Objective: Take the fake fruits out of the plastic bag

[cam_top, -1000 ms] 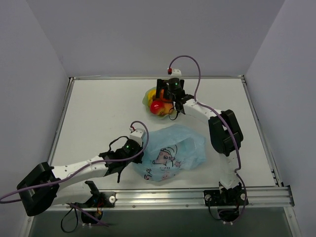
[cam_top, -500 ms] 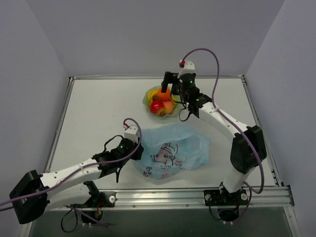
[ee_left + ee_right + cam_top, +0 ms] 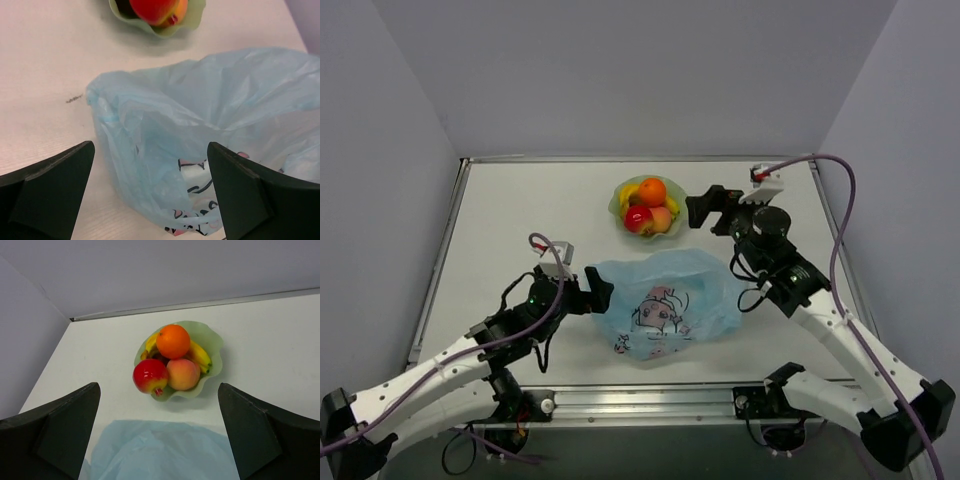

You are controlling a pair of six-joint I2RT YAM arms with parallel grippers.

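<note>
The fake fruits lie piled in a pale green scalloped bowl (image 3: pixel 617 203) at the back middle: an orange (image 3: pixel 653 190) on top, a red apple (image 3: pixel 638 217), a peach-coloured fruit (image 3: pixel 661 218) and a banana (image 3: pixel 628 192). The wrist view shows the same orange (image 3: pixel 173 341), apple (image 3: pixel 149 376) and banana (image 3: pixel 200 356). The light-blue plastic bag (image 3: pixel 670 300) lies crumpled in front of the bowl. My left gripper (image 3: pixel 592 292) stands open at the bag's left edge, and the bag (image 3: pixel 200 110) lies loose below its wide jaws. My right gripper (image 3: pixel 710 208) hangs open and empty to the right of the bowl.
Grey walls close in the table (image 3: pixel 520 220) on the left, back and right. A metal rail (image 3: pixel 650 400) runs along the near edge by the arm bases. Purple cables loop over both arms.
The left gripper opened, let go of the bag and drew back a little. The right arm pulled away from the bowl to the right, leaving the orange on top of the pile.
</note>
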